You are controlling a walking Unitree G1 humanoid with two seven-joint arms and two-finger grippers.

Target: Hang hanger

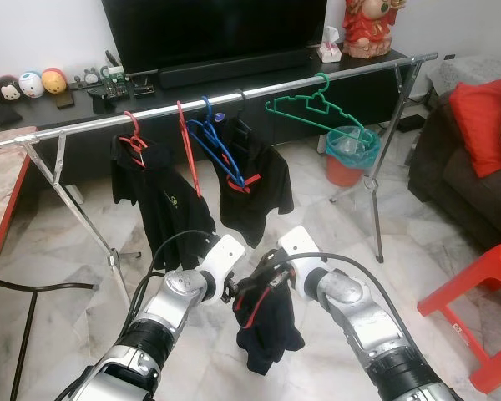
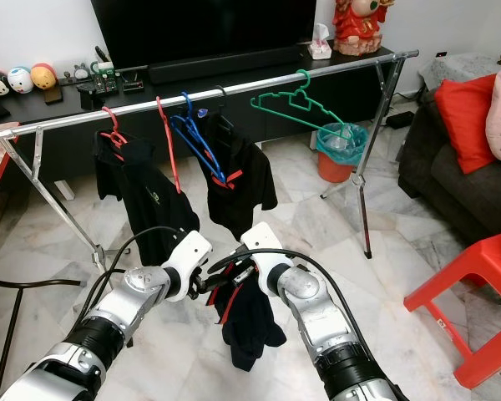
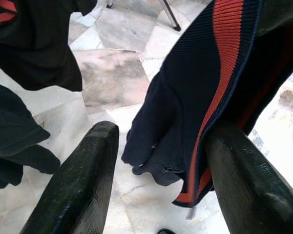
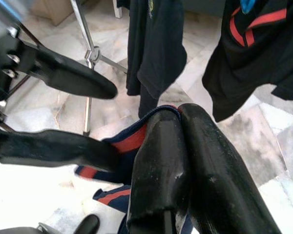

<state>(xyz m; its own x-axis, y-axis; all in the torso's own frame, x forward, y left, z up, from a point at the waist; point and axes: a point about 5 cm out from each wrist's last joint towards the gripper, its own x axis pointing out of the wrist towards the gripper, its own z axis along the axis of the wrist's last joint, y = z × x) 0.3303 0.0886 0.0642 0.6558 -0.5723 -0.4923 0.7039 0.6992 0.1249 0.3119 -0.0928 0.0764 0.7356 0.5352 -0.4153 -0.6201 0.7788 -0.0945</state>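
Between the two pincers, low in front of the robot, hangs a dark navy shirt with red trim (image 1: 263, 322), drooping toward the marble floor (image 1: 58, 242). The right pincer (image 4: 178, 114) is closed tight on the shirt's red-edged collar, its fingers pressed together. The left pincer (image 3: 158, 141) stands wide; one finger (image 3: 234, 165) touches the collar's red stripe, the other is clear of the cloth. Beyond them a silver clothes rail (image 1: 234, 92) spans the room on splayed legs. On it hang a red hanger (image 1: 134, 129) carrying a black shirt (image 1: 163, 200), a second, bare red hanger (image 1: 188, 150), a blue hanger (image 1: 217, 146) beside another black shirt (image 1: 255, 184), and an empty green hanger (image 1: 317, 109). Behind the rail stand a black TV worktop (image 1: 75, 117) and a television (image 1: 213, 29). A red plastic stool (image 1: 484, 292) sits at the right.
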